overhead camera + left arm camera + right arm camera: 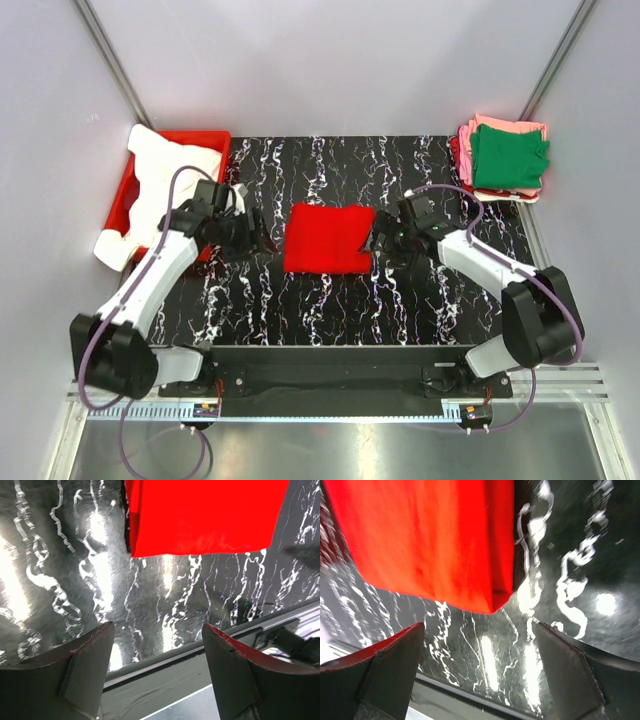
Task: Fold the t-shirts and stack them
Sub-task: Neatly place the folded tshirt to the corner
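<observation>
A bright red t-shirt (328,238) lies folded into a rectangle on the middle of the black marbled mat. It also shows in the left wrist view (205,515) and the right wrist view (430,540). My left gripper (262,234) is open and empty just left of the shirt, over bare mat (157,630). My right gripper (378,240) is open and empty at the shirt's right edge (480,630). A stack of folded shirts (505,158), green on top of pink and cream ones, sits at the back right. A white shirt (165,180) lies bunched in the red bin.
The rigid red plastic bin (205,140) stands at the mat's back left, with white cloth hanging over its near edge. A black rail (330,360) runs along the near edge between the arm bases. Metal frame posts (110,60) rise at both back corners.
</observation>
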Robot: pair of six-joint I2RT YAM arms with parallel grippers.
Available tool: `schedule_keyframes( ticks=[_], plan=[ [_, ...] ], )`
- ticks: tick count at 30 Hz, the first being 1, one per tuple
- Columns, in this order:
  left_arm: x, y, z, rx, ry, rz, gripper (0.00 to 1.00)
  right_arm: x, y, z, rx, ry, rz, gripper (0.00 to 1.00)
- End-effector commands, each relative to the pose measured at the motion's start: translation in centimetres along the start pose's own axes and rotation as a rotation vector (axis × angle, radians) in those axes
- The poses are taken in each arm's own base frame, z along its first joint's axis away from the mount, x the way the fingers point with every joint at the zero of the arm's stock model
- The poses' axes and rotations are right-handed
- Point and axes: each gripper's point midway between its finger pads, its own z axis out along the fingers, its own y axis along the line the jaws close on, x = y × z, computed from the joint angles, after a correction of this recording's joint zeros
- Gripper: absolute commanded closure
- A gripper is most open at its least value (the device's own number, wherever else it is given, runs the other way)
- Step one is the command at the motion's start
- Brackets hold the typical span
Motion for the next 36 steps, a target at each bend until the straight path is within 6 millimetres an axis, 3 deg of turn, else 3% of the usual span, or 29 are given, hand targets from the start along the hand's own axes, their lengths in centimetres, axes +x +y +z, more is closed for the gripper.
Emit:
schedule_keyframes(
  ticks=[1, 2, 7, 8, 11, 16, 20, 24, 25, 27, 30, 32, 36],
  plan=[
    [0.4, 1.0, -2.1, -0.046, -0.065, 0.082, 0.25, -1.8, -1.1, 0.0, -0.081, -0.036, 0.027, 0.0],
    [0.6, 1.2, -2.4, -0.055, -0.072, 0.087, 0.25, -3.3, -0.2, 0.3, -0.154, -0.08, 0.028, 0.0],
    [0.5, 2.2, -3.2, -0.105, -0.116, 0.121, 0.25, -7.5, -1.0, 3.3, -0.287, -0.084, 0.116, 0.07],
    [0.5, 2.3, -3.2, -0.113, -0.117, 0.123, 0.25, -7.6, -1.8, 4.5, -0.276, -0.065, 0.146, 0.1],
    [0.6, 2.5, -3.2, -0.119, -0.116, 0.133, 0.26, -9.5, -1.9, 5.5, -0.32, -0.086, 0.176, 0.13],
    [0.5, 2.7, -3.0, -0.125, -0.114, 0.138, 0.26, -10.0, -1.6, 8.7, -0.38, -0.054, 0.202, 0.21],
    [0.4, 3.5, -2.4, -0.152, -0.117, 0.15, 0.26, -8.9, -1.5, 11.2, -0.359, -0.002, 0.199, 0.29],
    [1.0, 4.3, -1.6, -0.172, -0.095, 0.151, 0.27, -7.9, -0.7, 12.6, -0.346, 0.021, 0.181, 0.49],
    [1.0, 4.4, -1.6, -0.171, -0.096, 0.15, 0.27, -8.0, -0.7, 12.7, -0.348, 0.013, 0.185, 0.58],
    [1.2, 4.5, -1.7, -0.175, -0.107, 0.152, 0.27, -7.8, -0.9, 12.9, -0.345, 0.012, 0.194, 0.64],
    [1.4, 4.8, -2.1, -0.185, -0.136, 0.154, 0.28, -8.3, -0.6, 12.5, -0.357, -0.011, 0.183, 0.84],
    [1.4, 4.9, -2.5, -0.179, -0.166, 0.161, 0.28, -10.0, 0.2, 11.0, -0.367, -0.06, 0.144, 1.0],
    [1.2, 4.0, -3.5, -0.136, -0.232, 0.17, 0.28, -14.0, 1.1, 6.5, -0.327, -0.169, 0.031, 1.0]
  ],
)
